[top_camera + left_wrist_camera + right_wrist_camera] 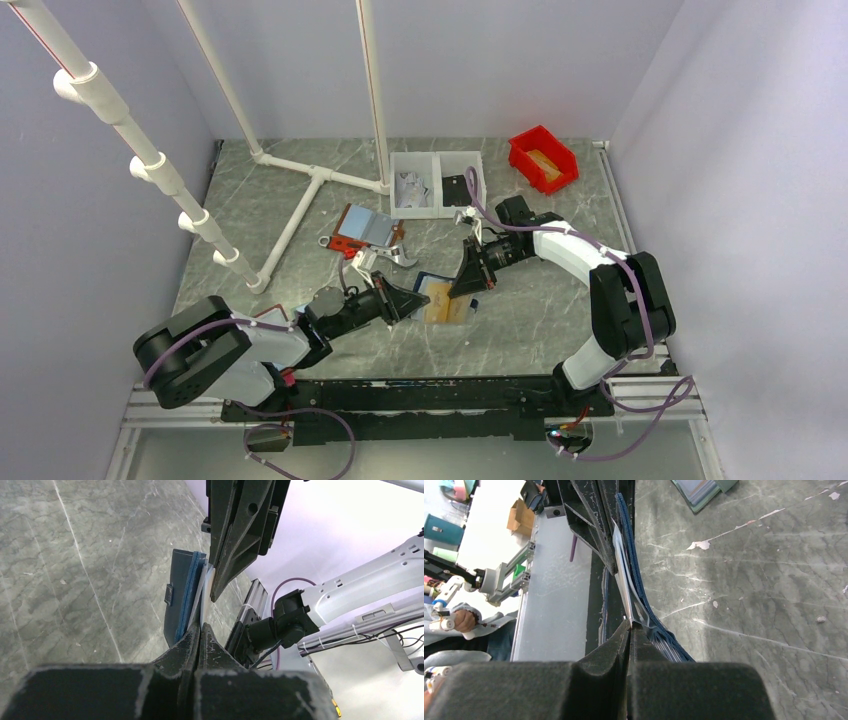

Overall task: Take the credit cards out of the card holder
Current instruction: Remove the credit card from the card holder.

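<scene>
Grey marbled table (560, 300). Far left: white pipe frame (300, 205). Far centre: white two-compartment bin (440, 183). Far right: red bin (517, 154). Mid-left: open red-edged holder (362, 228). Centre: navy card holder (428, 283), can't tell if it rests flat.

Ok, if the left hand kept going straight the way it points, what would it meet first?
The right hand, I think. The left hand, shut on the card holder, points almost tip to tip at it, with only the holder's edge between them. Depth is hard to judge.
</scene>
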Controlling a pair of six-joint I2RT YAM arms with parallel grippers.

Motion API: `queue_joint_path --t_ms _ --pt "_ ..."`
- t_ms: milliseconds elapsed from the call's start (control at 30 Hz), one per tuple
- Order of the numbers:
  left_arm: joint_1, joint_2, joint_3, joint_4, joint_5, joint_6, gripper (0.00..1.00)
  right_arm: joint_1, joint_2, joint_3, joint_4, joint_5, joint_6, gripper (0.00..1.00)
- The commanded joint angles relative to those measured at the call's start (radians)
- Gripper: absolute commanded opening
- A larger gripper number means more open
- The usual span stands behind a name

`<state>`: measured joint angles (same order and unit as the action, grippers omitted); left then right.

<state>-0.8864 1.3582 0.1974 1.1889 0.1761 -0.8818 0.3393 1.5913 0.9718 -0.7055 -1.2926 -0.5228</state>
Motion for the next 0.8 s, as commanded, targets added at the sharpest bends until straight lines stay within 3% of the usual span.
queue_joint_path --t_ms 0,767 --pt "0.024 -0.001 -0.027 0.072 0.015 -0.018 0.01 -0.017 0.005 0.038 0.003 0.013 -0.034 0.0" --pt "0.06 0.051 -0.056 0.103 0.017 -0.064 0.0 -0.042 0.025 0.051 -0.028 0.071 -0.072 0.0"
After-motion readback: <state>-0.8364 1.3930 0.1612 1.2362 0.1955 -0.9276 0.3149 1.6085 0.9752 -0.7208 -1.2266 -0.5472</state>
